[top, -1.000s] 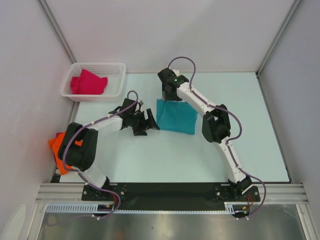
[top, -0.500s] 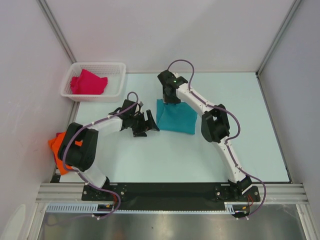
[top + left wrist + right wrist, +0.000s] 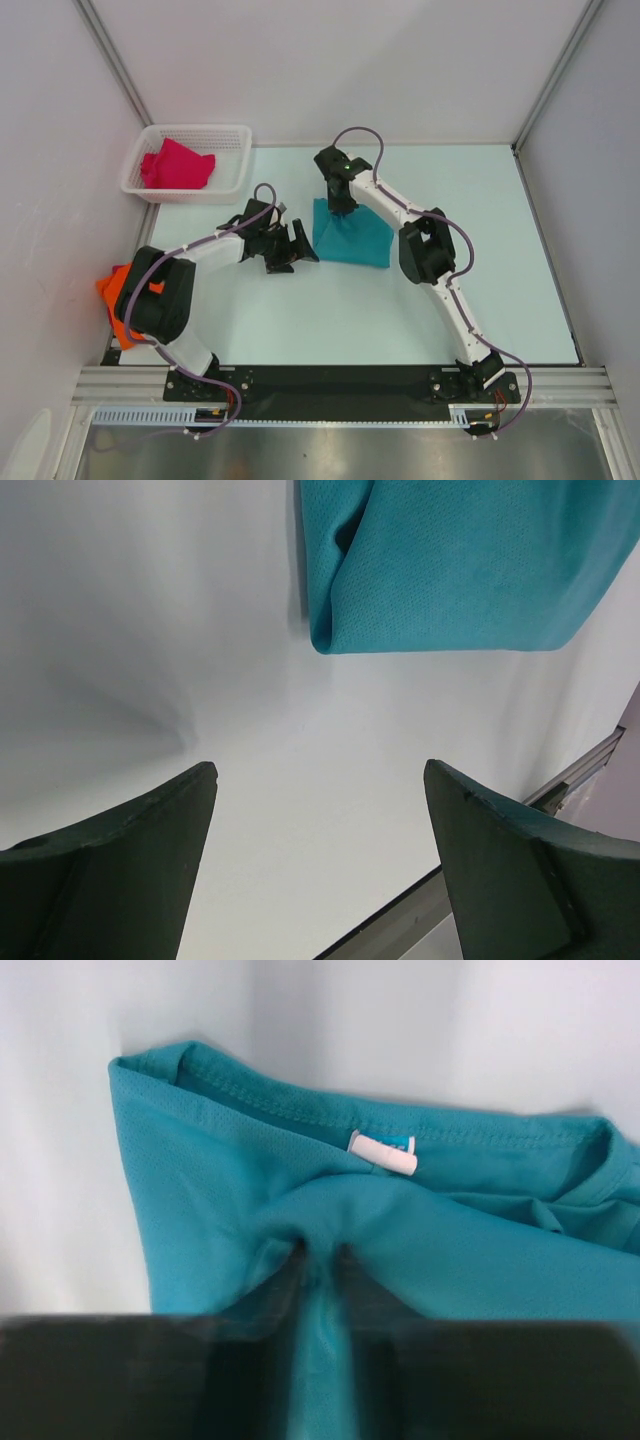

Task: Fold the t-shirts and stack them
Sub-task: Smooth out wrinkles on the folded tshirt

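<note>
A folded teal-blue t-shirt (image 3: pixel 357 241) lies mid-table. My right gripper (image 3: pixel 340 207) is down on its far edge. In the right wrist view its fingers (image 3: pixel 260 1300) pinch a raised ridge of the teal cloth (image 3: pixel 200 1180) just below the collar's white label (image 3: pixel 383 1152), the gripper (image 3: pixel 320 1256) shut on that fold. My left gripper (image 3: pixel 300 245) stands open just left of the shirt; in the left wrist view the gripper (image 3: pixel 320 780) holds nothing, with the shirt's corner (image 3: pixel 460 560) ahead of it. A magenta-red t-shirt (image 3: pixel 177 165) lies in the basket. An orange t-shirt (image 3: pixel 112 293) hangs at the table's left edge.
The white lattice basket (image 3: pixel 236 152) stands at the far left corner of the table. Frame posts and walls close in the left, right and back. The metal rail (image 3: pixel 330 380) holding the arm bases runs along the near edge.
My right gripper has dropped a little onto the teal shirt's far edge and its jaws have closed on a fold of cloth. The left arm has not moved.
</note>
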Robot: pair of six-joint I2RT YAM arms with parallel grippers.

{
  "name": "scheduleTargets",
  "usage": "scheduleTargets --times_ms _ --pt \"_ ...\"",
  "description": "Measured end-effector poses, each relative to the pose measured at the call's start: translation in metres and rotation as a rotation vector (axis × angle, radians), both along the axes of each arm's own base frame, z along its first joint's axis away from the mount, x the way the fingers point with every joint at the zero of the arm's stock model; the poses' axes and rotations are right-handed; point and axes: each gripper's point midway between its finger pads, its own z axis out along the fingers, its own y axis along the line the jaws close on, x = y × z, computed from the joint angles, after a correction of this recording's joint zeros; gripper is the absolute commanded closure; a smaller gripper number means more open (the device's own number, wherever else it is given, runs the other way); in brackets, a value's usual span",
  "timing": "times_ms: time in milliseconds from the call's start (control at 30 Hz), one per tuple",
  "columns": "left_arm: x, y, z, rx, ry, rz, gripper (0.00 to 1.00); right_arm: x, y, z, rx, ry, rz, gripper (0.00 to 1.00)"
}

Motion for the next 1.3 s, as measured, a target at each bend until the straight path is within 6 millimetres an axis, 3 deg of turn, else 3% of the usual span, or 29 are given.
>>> scheduleTargets --times_ms 467,900,1033,1133,1167,1233,1300 --pt "-0.003 0.001 -0.002 0.002 0.004 0.0 0.1 -0.004 0.006 0.0 -0.037 -0.026 0.03 1.0" --pt "-0.004 0.001 -0.004 -0.001 0.001 0.0 0.11 -0.01 0.029 0.054 -0.018 -0.138 0.073 1.0" --pt "-0.002 0.001 -0.003 -0.004 -0.007 0.0 0.1 -0.009 0.031 0.06 -0.009 -0.15 0.079 1.0" --pt "-0.001 0.0 -0.003 -0.005 -0.01 0.0 0.1 -0.006 0.028 0.057 -0.012 -0.145 0.086 0.71" --pt "-0.001 0.0 -0.003 -0.005 -0.01 0.0 0.1 -0.005 0.027 0.056 -0.014 -0.144 0.09 0.56" --pt "-0.001 0.0 -0.003 -0.005 -0.01 0.0 0.1 -0.003 0.025 0.053 -0.025 -0.142 0.1 0.45" --pt "-0.001 0.0 -0.003 -0.005 -0.01 0.0 0.1 -0.001 0.022 0.05 -0.038 -0.142 0.109 0.42"
